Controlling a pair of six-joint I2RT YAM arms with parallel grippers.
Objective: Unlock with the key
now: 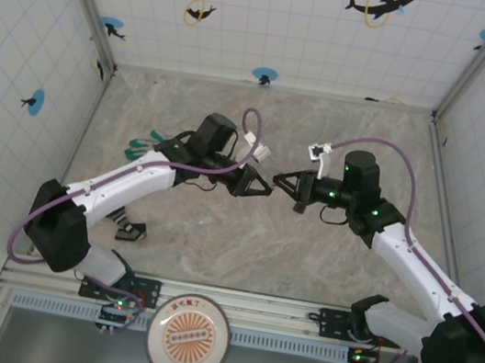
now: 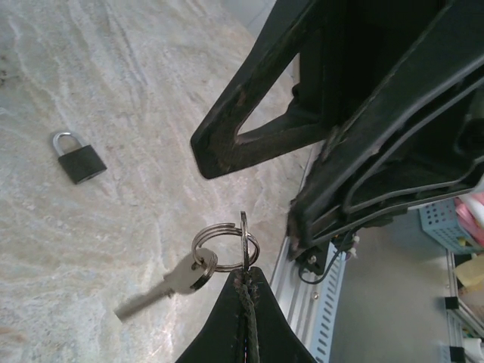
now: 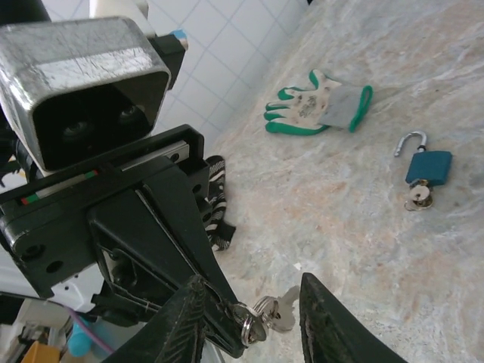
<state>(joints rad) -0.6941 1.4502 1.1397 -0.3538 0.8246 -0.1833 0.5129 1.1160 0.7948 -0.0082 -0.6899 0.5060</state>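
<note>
Left claw (image 2: 243, 275) is clenched on the key ring (image 2: 243, 238), both fingers pressed flat together on the wire. The key (image 2: 170, 281) hangs loose from the ring toward 8 o'clock, above the tabletop (image 2: 113, 76).

Right claw (image 3: 252, 278) is released. Its two fingers straddle the left claw's tip and the ring, and touch neither as far as I can tell. In the top view the two claws meet tip to tip at mid-table.

Black padlock (image 2: 78, 159) lies flat with its shackle shut, at 10 o'clock from the ring in the left wrist view and well apart from it. Blue padlock (image 3: 429, 168) sits at 2 o'clock in the right wrist view, with its shackle open and a key of its own in the keyway. A glove (image 3: 318, 106) lies beyond it.

Judgement: the step in hand looks like a hand-over or regrasp of the key.

- The right claw should close on the flat head of the key, not on the ring. A ring grip leaves the blade free to swing, so it cannot be aimed.
- Let the key hang quiet before closing.
- The left claw should let go only once the right grip is firm.
- The black padlock's keyway is not visible from here, and the lock will likely need bracing.
</note>
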